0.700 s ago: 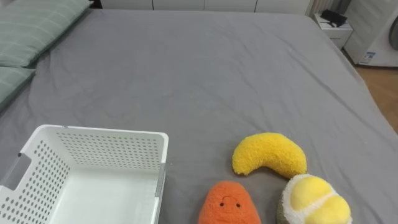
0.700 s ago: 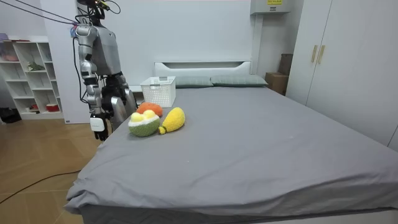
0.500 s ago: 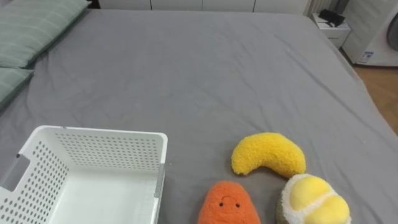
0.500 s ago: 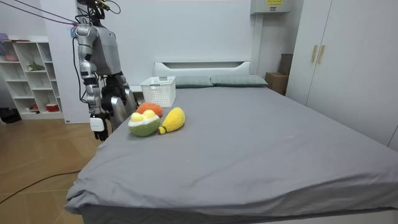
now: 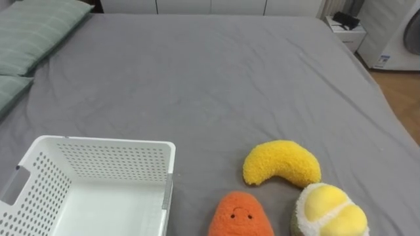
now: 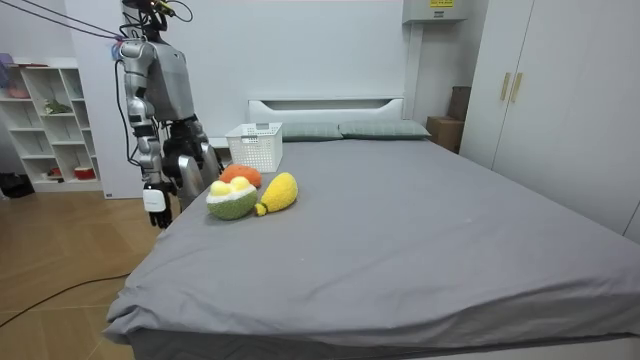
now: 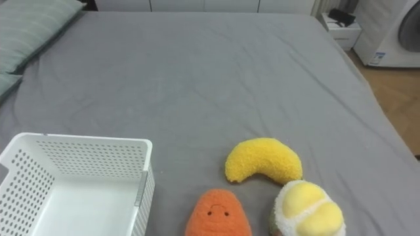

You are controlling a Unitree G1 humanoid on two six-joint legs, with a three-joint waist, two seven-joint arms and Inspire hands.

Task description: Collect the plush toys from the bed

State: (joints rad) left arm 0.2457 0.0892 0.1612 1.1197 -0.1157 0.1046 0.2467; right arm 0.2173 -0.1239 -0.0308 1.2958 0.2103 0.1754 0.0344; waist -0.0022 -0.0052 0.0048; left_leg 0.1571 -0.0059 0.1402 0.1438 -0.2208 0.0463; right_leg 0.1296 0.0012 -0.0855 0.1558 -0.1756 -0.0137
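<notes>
Three plush toys lie close together on the grey bed (image 5: pixel 210 78), near its edge in front of me. A yellow banana-shaped plush (image 5: pixel 282 160) lies furthest in. An orange plush with a small face (image 5: pixel 241 215) is nearest me. A round yellow, white and green plush (image 5: pixel 331 210) lies to their right. To the left of the toys stands a white perforated basket (image 5: pixel 105 147) with nothing in it. In the room view I stand at the bedside by the toys (image 6: pixel 245 190), and my right hand (image 6: pixel 152 200) hangs low beside the mattress.
Green striped pillows (image 5: pixel 39 33) lie at the bed's head, far left. Past the bed's right edge are wooden floor, a white nightstand (image 5: pixel 348 29) and a white appliance (image 5: pixel 400 39). A white shelf unit (image 6: pixel 50 120) stands behind me, and wardrobes (image 6: pixel 560 100) stand across the room.
The eye view has shifted slightly. The toys and the basket lie where they were.
</notes>
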